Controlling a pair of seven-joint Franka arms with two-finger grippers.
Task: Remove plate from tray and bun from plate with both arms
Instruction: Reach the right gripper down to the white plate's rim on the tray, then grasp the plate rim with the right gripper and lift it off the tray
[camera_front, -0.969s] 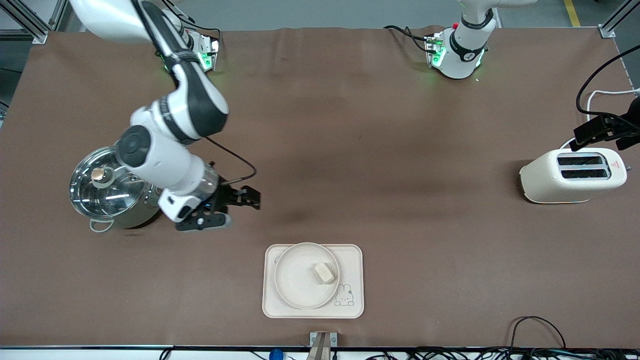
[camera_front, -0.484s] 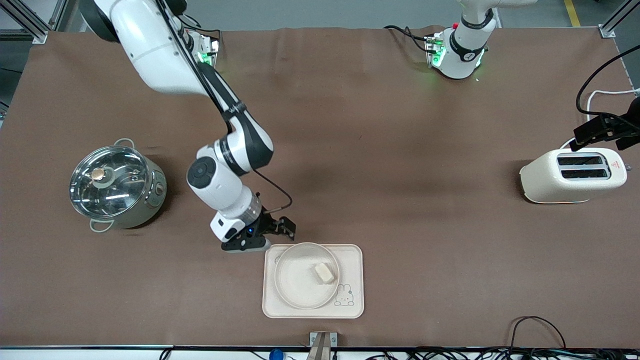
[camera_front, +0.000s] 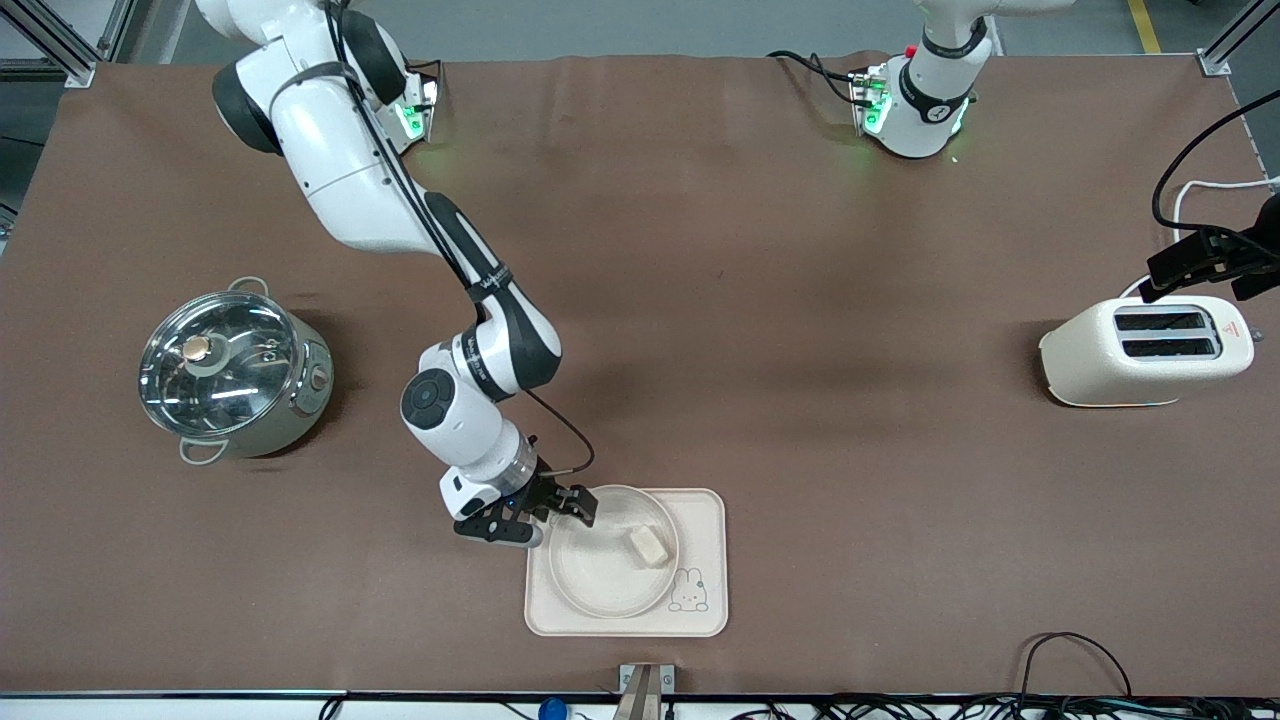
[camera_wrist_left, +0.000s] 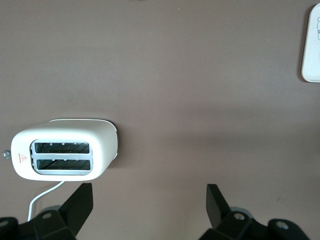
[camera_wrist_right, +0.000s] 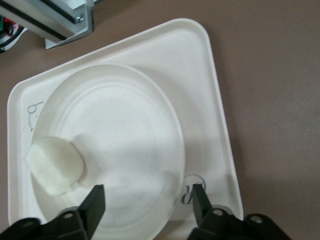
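The plate (camera_front: 600, 575) lies on the cream tray (camera_front: 705, 605) near the table's front-camera edge. The bun (camera_front: 648, 546) sits on the plate, on its side toward the left arm's end. My right gripper (camera_front: 560, 518) is open at the tray's corner toward the right arm's end. In the right wrist view the right gripper (camera_wrist_right: 147, 192) straddles the plate's (camera_wrist_right: 125, 135) rim, one finger over the plate's inside, the other over the tray (camera_wrist_right: 212, 100). The bun (camera_wrist_right: 54, 165) is apart from the fingers. My left gripper (camera_wrist_left: 150, 192) is open and empty, waiting high by the toaster.
A steel pot with a glass lid (camera_front: 230, 375) stands toward the right arm's end. A cream toaster (camera_front: 1145, 350) stands toward the left arm's end, also in the left wrist view (camera_wrist_left: 65, 147). The tray's edge (camera_wrist_left: 312, 45) shows there too. Cables run along the near table edge.
My right arm swung from beside the pot across to the tray and came down at the plate's rim, still open. The plate, bun and left arm have not moved.
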